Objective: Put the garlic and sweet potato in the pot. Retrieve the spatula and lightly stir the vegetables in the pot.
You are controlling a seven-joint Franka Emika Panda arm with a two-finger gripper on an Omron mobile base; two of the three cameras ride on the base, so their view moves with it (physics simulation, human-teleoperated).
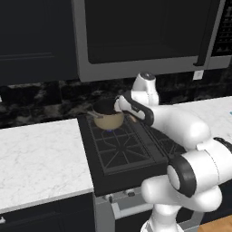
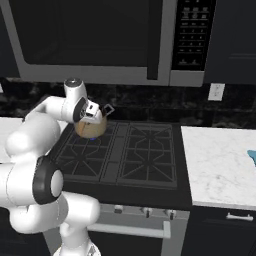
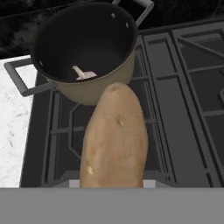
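Hand view: tool (image 3: 112, 186) grips potato (image 3: 114, 138) just short of pot (image 3: 94, 89), apparently above rim. Garlic (image 3: 84, 73) inside. Advance over opening before release; avoid rim.

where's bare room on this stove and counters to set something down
Free: the black grates right of the tan-gold pot; white marble counter left of the stove; right counter short of the light blue spatula. Crowded: back-left burner, where pot and arm meet.

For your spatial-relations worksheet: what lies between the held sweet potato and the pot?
Only air, seen in the hand view; the sweet potato hangs just short of the pot.
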